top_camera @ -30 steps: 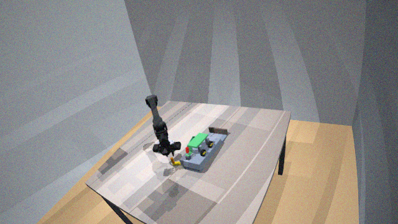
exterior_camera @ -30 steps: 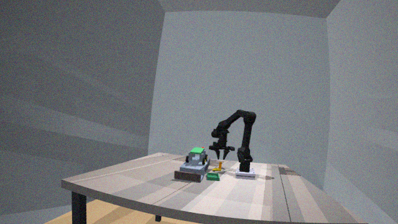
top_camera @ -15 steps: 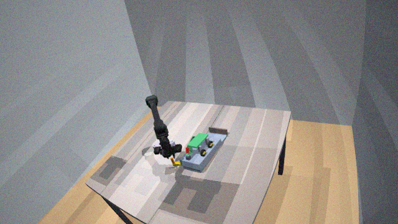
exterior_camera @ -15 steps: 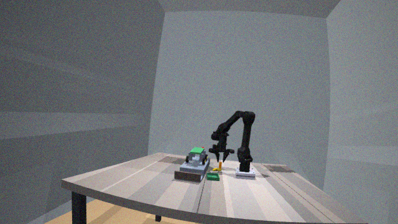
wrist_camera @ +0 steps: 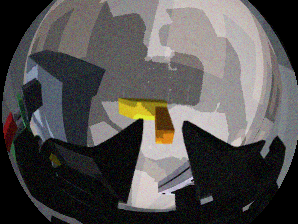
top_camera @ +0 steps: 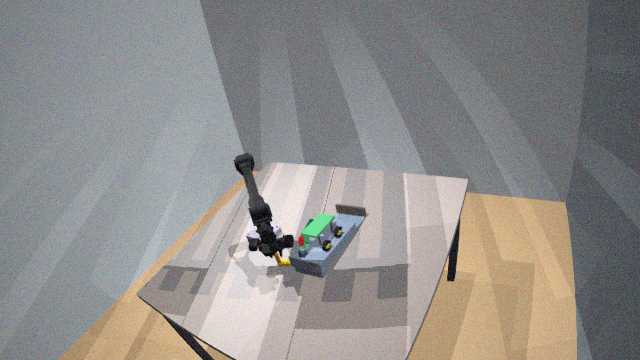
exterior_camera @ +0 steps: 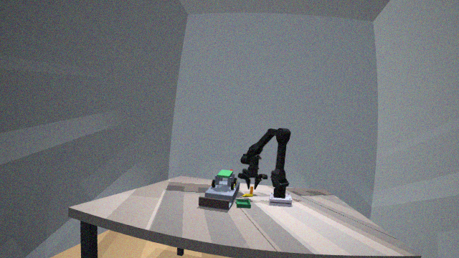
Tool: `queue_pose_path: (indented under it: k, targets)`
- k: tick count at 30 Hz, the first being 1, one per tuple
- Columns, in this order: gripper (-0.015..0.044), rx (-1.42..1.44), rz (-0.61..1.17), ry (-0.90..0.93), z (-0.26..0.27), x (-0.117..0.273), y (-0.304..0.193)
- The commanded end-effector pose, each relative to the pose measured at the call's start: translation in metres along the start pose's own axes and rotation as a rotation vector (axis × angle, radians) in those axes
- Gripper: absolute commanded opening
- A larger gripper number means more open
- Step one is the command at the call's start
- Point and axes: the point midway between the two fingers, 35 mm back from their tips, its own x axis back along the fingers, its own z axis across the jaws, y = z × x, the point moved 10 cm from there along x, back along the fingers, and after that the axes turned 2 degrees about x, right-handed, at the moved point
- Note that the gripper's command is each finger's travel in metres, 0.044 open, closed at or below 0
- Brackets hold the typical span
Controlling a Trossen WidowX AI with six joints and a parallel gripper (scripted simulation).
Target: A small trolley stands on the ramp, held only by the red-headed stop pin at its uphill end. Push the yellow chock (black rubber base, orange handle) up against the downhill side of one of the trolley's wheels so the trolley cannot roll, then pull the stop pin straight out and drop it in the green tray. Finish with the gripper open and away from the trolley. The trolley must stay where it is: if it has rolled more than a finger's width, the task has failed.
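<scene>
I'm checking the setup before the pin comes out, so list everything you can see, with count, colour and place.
Trolley: one, green top, on ramp
Wheels: several, black, two with yellow hubs, under trolley
Stop pin: one, red head, at trolley's end
Ramp: one, blue-grey, on table
Chock: one, yellow, orange handle, beside ramp
Tray: one, green, beside ramp
Table: one, grey-beige, on tan floor
Arm: one, black, pale base
Gripper: one, black, open above chock
</scene>
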Motion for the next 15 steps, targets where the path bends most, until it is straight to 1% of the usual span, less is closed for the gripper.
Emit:
queue_pose_path:
  k: [1,11,15]
  targets:
    - [0.019,-0.004,0.007,0.003,0.0,-0.007,0.0]
    - [0.019,-0.004,0.008,0.003,0.0,-0.02,-0.001]
    - [0.0085,0.0,0.003,-0.001,0.0,-0.017,0.0]
